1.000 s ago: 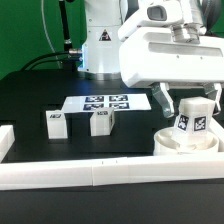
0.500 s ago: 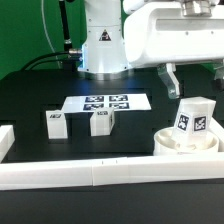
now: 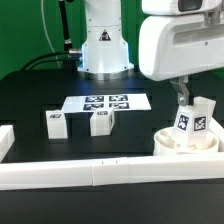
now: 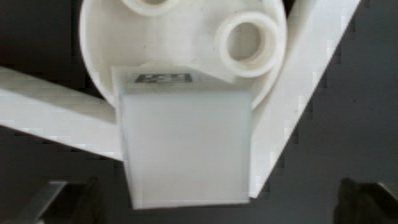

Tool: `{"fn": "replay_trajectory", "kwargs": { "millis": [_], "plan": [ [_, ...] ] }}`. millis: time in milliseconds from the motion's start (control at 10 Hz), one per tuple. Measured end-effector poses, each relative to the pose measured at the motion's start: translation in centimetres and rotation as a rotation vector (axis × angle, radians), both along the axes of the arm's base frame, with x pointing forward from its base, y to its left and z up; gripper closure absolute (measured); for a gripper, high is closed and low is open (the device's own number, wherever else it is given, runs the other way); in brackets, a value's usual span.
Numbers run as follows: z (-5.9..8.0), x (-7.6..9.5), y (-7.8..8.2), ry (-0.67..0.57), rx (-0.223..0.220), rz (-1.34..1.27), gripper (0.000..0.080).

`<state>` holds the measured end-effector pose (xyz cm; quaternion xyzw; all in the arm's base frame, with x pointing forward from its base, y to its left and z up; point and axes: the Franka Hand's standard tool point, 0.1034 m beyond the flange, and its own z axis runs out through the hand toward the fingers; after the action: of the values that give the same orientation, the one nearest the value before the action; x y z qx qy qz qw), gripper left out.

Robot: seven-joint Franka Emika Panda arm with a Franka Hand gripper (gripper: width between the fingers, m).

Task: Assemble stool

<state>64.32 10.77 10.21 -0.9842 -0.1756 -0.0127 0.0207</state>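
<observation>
Stool pieces are white plastic. In the exterior view the round seat (image 3: 172, 148) sits at about 4 o'clock, just behind the long front rail (image 3: 90, 175). One leg block (image 3: 193, 122) stands on the seat and tips a little. Its front has a black-and-white square tag, too small to read. The left leg block (image 3: 57, 122) stands on the black table (image 3: 30, 95) at about 9 o'clock. The middle leg block (image 3: 101, 122) stands just beside it, near the middle of the view. Both have the same kind of tag and are well apart from the seat. The marker board (image 3: 105, 102) lies flat just behind them, toward 12 o'clock, with two rows of square tags. The robot base (image 3: 100, 45) stands at 12 o'clock with a small dark mark that is too small to read. The gripper (image 4: 214, 196) hangs over the seat at about 2 o'clock, with its jaws wide apart and nothing in them. One finger (image 3: 182, 96) is just above the standing leg block. In the wrist view the dark fingers (image 4: 57, 197) sit one on each side of that block, with a gap on both sides. The seat shows a round hole (image 4: 246, 40), and the dark mark on the block is a blur.
</observation>
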Motion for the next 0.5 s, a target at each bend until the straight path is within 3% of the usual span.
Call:
{"fn": "replay_trajectory", "kwargs": {
  "millis": [300,500],
  "plan": [
    [0.0,0.0,-1.2,0.009,-0.013,0.184,0.0151],
    [0.1,0.2,-0.6,-0.01,-0.048,0.422,0.0151]
  ]
}}
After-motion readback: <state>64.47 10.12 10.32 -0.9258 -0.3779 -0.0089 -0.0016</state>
